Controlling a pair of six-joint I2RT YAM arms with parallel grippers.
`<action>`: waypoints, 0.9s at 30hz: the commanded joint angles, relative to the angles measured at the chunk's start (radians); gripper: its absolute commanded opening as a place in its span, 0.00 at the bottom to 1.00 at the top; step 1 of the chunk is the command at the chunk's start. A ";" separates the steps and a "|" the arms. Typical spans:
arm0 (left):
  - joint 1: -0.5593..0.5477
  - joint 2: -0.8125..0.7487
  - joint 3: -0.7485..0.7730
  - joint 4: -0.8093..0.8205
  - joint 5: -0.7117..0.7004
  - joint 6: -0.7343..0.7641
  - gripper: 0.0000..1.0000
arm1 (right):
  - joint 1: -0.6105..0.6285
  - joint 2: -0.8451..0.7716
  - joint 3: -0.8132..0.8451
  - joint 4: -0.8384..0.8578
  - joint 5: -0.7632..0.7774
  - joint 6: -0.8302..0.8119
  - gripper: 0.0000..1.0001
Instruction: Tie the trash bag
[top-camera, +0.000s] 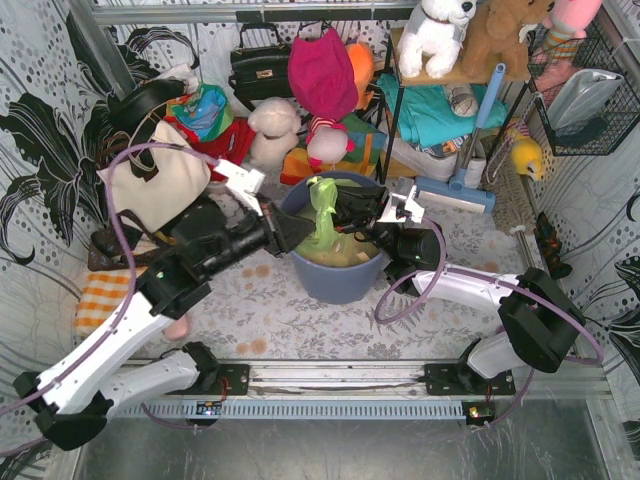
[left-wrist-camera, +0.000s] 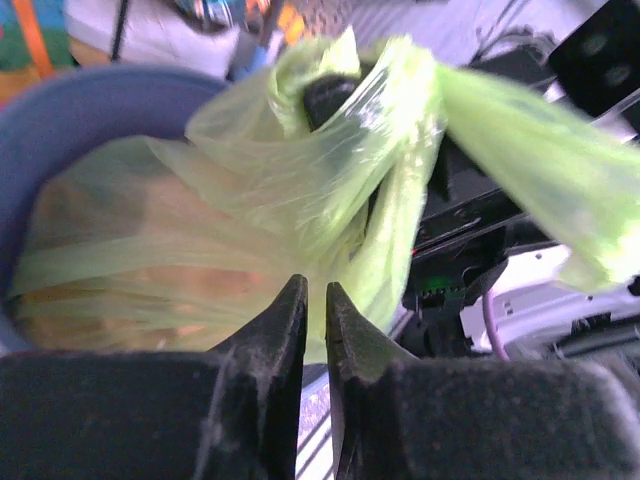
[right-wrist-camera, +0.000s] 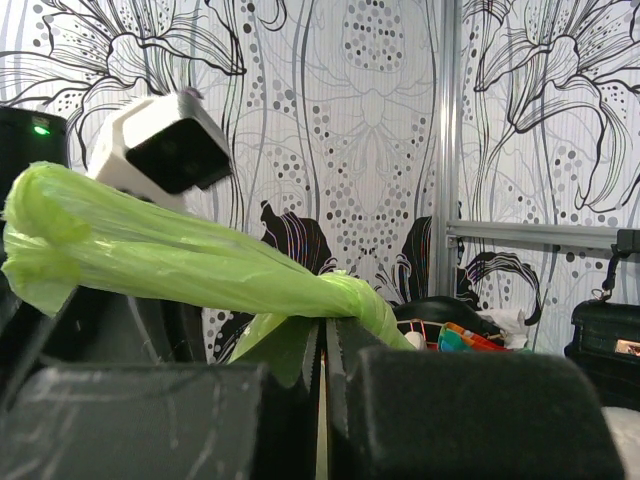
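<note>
Overall: walls (top-camera: 40, 130), white with black floral print, enclosing the scene.
Table (top-camera: 290, 320), pale floral-patterned surface with brownish spots.
Shelf (top-camera: 440, 75) at back, bearing plush toys.
White tote bag (top-camera: 155, 185), back left.
Blue-grey bin (top-camera: 335, 280), table centre.
Trash bag (top-camera: 325, 205), lime-green, seated in bin, neck rising above rim.
Right gripper (right-wrist-camera: 322, 325), jaws closed, pinching a bag strand.
Left gripper (left-wrist-camera: 315, 290), jaws a slit apart, nothing between, tips just beside bag.
</note>
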 joint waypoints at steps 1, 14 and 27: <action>-0.004 -0.104 0.000 0.060 -0.190 0.023 0.22 | 0.004 -0.024 0.005 0.088 -0.002 0.005 0.00; -0.003 -0.065 -0.013 0.232 -0.262 -0.118 0.25 | 0.004 -0.020 0.019 0.088 -0.031 0.022 0.00; -0.002 0.036 -0.051 0.360 -0.008 -0.036 0.25 | 0.004 -0.022 0.026 0.087 -0.037 0.025 0.00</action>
